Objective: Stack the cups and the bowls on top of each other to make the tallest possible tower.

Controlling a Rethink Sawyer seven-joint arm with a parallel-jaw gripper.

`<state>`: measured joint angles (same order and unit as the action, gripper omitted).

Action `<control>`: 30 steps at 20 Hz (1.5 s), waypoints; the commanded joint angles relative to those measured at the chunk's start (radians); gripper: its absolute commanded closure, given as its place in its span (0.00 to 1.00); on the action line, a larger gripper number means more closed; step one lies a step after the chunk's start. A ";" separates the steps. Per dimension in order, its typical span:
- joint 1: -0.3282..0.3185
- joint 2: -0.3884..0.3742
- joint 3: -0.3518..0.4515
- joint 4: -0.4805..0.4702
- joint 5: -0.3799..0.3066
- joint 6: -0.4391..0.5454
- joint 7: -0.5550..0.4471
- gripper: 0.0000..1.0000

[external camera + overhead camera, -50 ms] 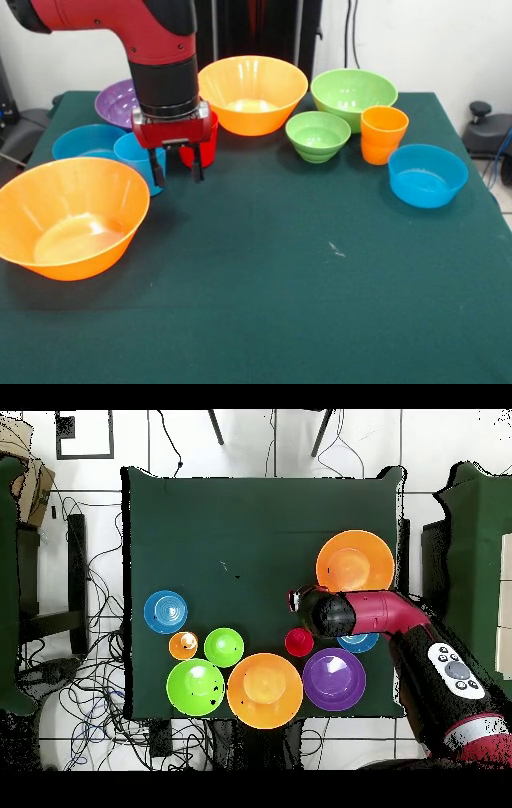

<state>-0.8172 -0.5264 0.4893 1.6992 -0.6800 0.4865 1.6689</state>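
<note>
Green cloth table point(320, 304), nothing stacked; all pieces stand apart on the cloth. Red and black arm point(152, 40) hangs over the left side of the front view. One large orange bowl point(70, 216) near the front left corner, second orange bowl point(252, 94) at the back centre. Purple bowl point(118, 102) partly behind the arm. Large green bowl point(354, 96), small green bowl point(318, 134). Small blue bowls: point(427, 174) right, point(86, 142) left. Orange cup point(383, 134); light blue cup point(136, 156); red cup point(204, 144). Gripper point(175, 168): fingers spread, empty, between the blue and red cups.
</note>
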 commanded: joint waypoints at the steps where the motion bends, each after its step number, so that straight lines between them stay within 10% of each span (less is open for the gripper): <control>1: -0.012 -0.014 0.008 -0.042 0.005 0.007 -0.015 0.00; 15: -0.034 -0.117 0.032 0.029 0.071 0.064 -0.039 0.00; 30: -0.004 0.010 0.000 -0.073 0.015 -0.014 -0.024 0.00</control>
<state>-0.8559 -0.5915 0.4893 1.6971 -0.6214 0.4867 1.6689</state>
